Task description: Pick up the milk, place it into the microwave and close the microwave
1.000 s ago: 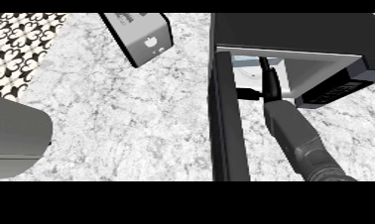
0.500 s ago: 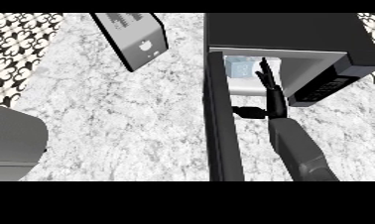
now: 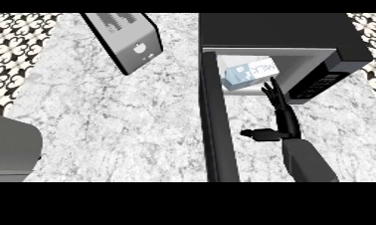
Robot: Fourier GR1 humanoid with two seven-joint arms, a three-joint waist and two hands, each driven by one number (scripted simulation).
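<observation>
The milk (image 3: 249, 73), a pale blue-white carton, lies on its side inside the black microwave (image 3: 279, 32), near the left of the cavity. The microwave's door (image 3: 217, 119) stands open, seen edge-on as a dark band running toward me. My right hand (image 3: 283, 117) is just in front of the cavity, open, with straight fingers pointing at the carton and the thumb out to the left. Its fingertips (image 3: 269, 85) end a little short of the milk, and nothing is in the hand. No left hand shows.
A grey slab-like box (image 3: 126, 40) with a white mark stands tilted on the marble counter (image 3: 110, 119) at the back left. A grey rounded shape (image 3: 16, 149) sits at the lower left edge. Patterned tiles (image 3: 22, 30) line the far left.
My right hand has drawn back out of the microwave toward me and opened. The milk, hidden by the hand a second ago, now lies in plain sight inside.
</observation>
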